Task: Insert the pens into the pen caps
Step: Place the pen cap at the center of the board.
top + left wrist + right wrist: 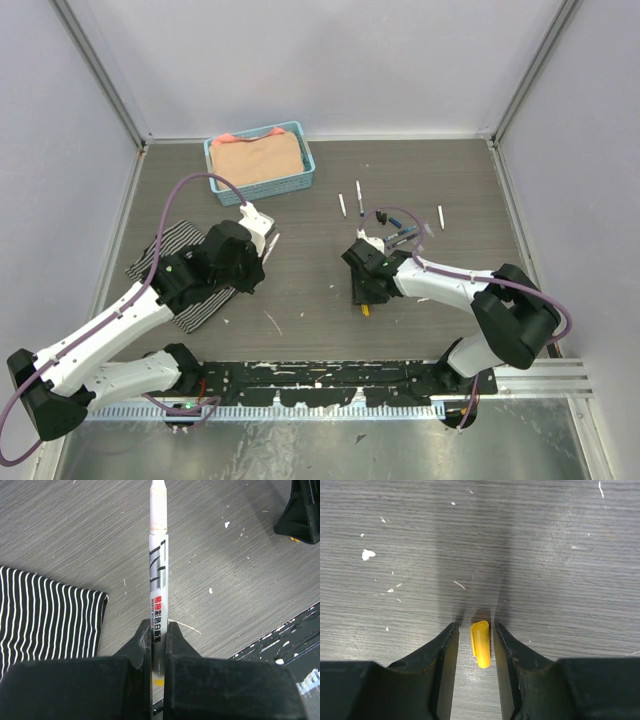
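My left gripper [156, 630] is shut on a white pen [157, 575] with printed lettering. The pen sticks out forward above the table, and a yellow band shows between the jaws. In the top view that gripper [262, 240] hangs over the left middle of the table. My right gripper [475, 627] stands open, low over the table, with a yellow pen cap [480, 643] lying flat between its fingers and closer to the right one. From above, the cap [365, 311] peeks out below the right gripper [364, 303]. Several more pens [341, 205] [359, 192] [441, 216] lie further back.
A blue basket [230, 197] holding a pinkish cloth stands at the back left. A striped cloth [180, 262] lies under the left arm and shows in the left wrist view [45, 615]. Small blue and dark caps [400, 237] lie near the right arm's cable.
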Motion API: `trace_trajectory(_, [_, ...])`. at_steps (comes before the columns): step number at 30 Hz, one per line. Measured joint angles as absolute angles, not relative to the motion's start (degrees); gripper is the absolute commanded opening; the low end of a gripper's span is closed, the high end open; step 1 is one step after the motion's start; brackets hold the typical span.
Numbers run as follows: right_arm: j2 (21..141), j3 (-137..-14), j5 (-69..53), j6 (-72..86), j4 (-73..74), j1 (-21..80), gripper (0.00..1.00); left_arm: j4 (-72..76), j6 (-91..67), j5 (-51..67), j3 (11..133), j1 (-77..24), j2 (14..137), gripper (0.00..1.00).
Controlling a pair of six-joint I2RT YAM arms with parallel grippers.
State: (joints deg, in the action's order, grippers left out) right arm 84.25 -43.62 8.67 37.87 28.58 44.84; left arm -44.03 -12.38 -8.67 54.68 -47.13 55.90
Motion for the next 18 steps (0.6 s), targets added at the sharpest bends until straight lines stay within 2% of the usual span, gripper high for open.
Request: trace_trajectory(18, [89.3, -49.0, 9.8, 36.6, 35.9, 47.1, 0.35, -44.0, -12.4, -8.7, 54.7, -47.1, 55.9, 0.0])
